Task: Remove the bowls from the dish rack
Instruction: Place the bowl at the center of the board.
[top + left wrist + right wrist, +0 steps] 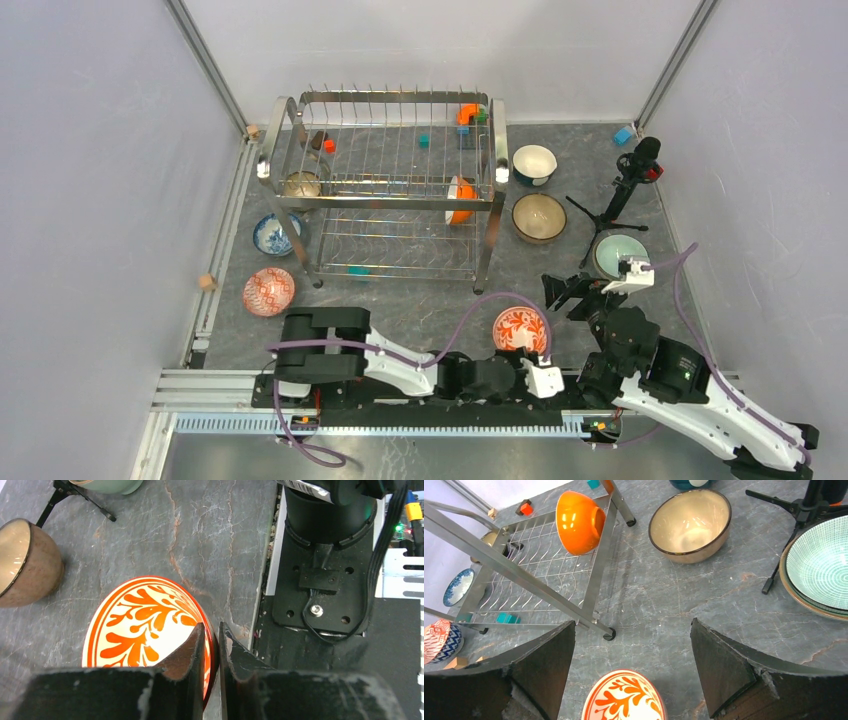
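While left gripper (211,628) pinches rim of red-patterned bowl (142,625), we find orange bowl (576,522) in dish rack (524,574) ahead-left of empty, wide-open right gripper (632,625).

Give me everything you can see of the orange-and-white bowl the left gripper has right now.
The orange-and-white bowl is round, glossy and ceramic-looking: white inside with an orange leafy pattern and an orange rim, and nothing visible in it. It is mouth up, out of the dish rack, over the grey table in front of the rack. The left gripper is shut on its rim, one finger inside, one outside. Whether its base rests on the table cannot be told. Nothing else touches it.
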Motion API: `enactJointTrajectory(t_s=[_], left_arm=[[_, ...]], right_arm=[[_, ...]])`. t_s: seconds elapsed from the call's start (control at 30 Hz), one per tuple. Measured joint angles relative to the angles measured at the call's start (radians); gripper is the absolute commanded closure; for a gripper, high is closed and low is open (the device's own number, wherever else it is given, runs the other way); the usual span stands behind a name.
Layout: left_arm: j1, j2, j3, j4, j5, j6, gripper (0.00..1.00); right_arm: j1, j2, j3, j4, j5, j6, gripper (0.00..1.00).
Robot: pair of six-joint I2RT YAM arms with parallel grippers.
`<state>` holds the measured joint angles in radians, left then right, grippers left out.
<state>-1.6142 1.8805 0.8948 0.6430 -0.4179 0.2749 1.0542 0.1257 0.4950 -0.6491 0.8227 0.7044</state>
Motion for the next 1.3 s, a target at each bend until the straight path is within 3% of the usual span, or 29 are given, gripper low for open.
enactJointTrajectory(t_s=[0.63,0.73,1.07,1.3], left_arm=[[0.115,0.172,0.183,0.003,0.076,0.013,0.98],[0.117,0.187,0.196,0.003,0.075,0.013,0.94],[0.116,0.188,0.204,0.000,0.037,0.007,0.64],[0.113,0.187,0.203,0.002,0.003,-0.005,0.33]], right_arm=[[-0.001,-0.052,0.000,-0.027,0.036,0.014,0.09],[-0.001,-0.059,-0.001,-0.027,0.036,0.014,0.09],[-0.001,-0.086,-0.002,-0.042,0.037,0.015,0.09],[-0.001,-0.087,-0.002,-0.050,0.036,0.017,0.08]])
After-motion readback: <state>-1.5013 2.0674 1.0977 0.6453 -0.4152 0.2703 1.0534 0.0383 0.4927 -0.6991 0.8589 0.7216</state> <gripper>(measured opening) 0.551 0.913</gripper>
